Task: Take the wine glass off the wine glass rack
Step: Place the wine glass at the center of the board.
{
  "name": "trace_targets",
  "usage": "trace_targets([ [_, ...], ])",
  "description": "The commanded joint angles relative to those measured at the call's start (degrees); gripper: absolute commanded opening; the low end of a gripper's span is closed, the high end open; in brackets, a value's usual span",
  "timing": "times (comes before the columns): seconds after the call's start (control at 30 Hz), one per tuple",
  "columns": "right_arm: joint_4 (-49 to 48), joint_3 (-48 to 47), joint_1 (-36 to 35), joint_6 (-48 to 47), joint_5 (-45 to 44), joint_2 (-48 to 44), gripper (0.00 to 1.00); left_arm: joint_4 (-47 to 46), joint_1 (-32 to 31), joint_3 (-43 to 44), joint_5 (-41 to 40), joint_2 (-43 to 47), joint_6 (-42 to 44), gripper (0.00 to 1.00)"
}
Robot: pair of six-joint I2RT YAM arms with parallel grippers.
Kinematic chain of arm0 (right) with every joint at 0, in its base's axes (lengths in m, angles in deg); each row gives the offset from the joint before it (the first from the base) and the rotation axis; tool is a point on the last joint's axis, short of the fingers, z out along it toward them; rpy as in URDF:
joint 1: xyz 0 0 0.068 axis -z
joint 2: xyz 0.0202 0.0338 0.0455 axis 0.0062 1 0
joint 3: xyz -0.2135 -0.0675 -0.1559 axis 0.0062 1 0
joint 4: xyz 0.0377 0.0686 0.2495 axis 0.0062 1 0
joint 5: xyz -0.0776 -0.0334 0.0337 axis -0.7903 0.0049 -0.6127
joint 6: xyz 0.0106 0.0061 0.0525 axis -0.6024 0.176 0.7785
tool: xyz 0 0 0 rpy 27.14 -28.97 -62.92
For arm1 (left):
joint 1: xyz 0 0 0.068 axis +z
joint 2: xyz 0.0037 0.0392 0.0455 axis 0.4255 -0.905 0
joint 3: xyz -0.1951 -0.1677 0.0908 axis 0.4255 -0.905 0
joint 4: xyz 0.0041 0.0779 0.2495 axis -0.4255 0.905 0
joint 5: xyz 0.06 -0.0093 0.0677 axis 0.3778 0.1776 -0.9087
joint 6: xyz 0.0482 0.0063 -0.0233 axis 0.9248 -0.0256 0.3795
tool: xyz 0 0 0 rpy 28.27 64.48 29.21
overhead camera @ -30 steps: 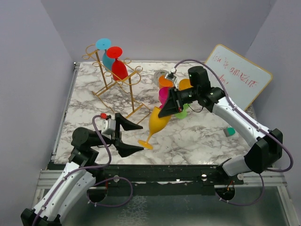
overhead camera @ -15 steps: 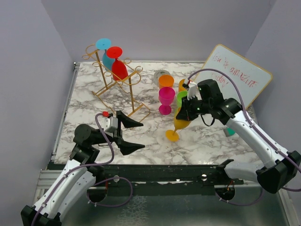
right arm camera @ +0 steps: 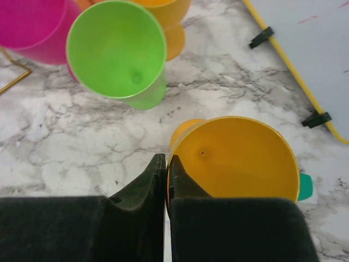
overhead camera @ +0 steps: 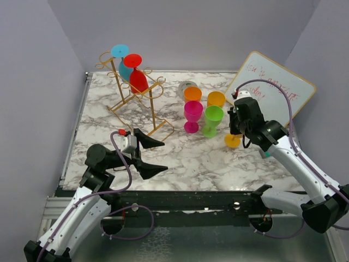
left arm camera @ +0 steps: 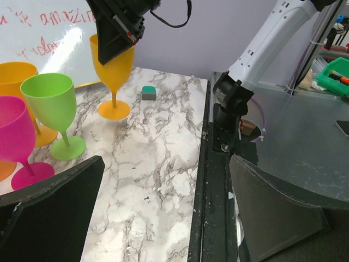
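Observation:
The gold wire wine glass rack point(overhead camera: 143, 100) stands at the back left with a red glass point(overhead camera: 138, 77) and a blue glass point(overhead camera: 123, 61) hanging on it. My right gripper point(overhead camera: 236, 123) is shut on the rim of a yellow wine glass point(overhead camera: 233, 141), held upright to the right of the other glasses. Its foot is at or just above the marble. In the right wrist view the fingers point(right arm camera: 158, 174) pinch the rim of the yellow glass point(right arm camera: 240, 158). My left gripper point(overhead camera: 163, 158) is open and empty near the front left; its view also shows the yellow glass point(left arm camera: 112, 63).
Pink point(overhead camera: 192, 112), green point(overhead camera: 213, 117) and two orange glasses point(overhead camera: 192, 93) stand in the middle of the table. A whiteboard point(overhead camera: 278, 90) leans at the back right. A small teal eraser point(overhead camera: 266, 153) lies right of the yellow glass.
My right gripper has carried the yellow glass from the table's middle to the right and lowered it, turning it upright. The left gripper has barely moved.

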Motion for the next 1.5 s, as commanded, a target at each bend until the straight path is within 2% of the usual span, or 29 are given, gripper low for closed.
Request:
trace_targets([
  [0.0,-3.01,-0.22,1.83,3.76,-10.59,1.75,0.01,5.13,0.04,2.34,-5.24,-0.3,2.28,0.99],
  [0.2,-9.22,-1.58,12.48,5.02,-0.68,7.6,0.01,10.14,0.04,2.86,-16.22,0.48,0.89,0.99],
  [0.3,-13.7,-2.66,12.7,4.6,2.04,10.57,0.01,12.55,0.04,3.04,-20.05,0.77,-1.19,0.99],
  [0.5,-17.52,-7.22,12.87,5.41,-1.08,18.73,0.01,14.3,0.04,3.22,-26.89,3.19,-4.61,0.99],
  [0.87,-20.0,-13.05,12.88,4.88,-3.39,26.63,0.02,19.11,0.04,2.74,-37.24,11.52,-1.81,0.99],
  [1.23,-17.12,-15.66,12.87,3.68,-6.29,30.71,0.05,21.43,0.04,2.59,-39.14,13.55,-0.89,0.99],
  [1.47,-15.26,-16.86,12.88,3.8,-2.28,33.22,0.09,21.48,0.04,2.07,-40.57,13.96,-1.2,0.99],
])
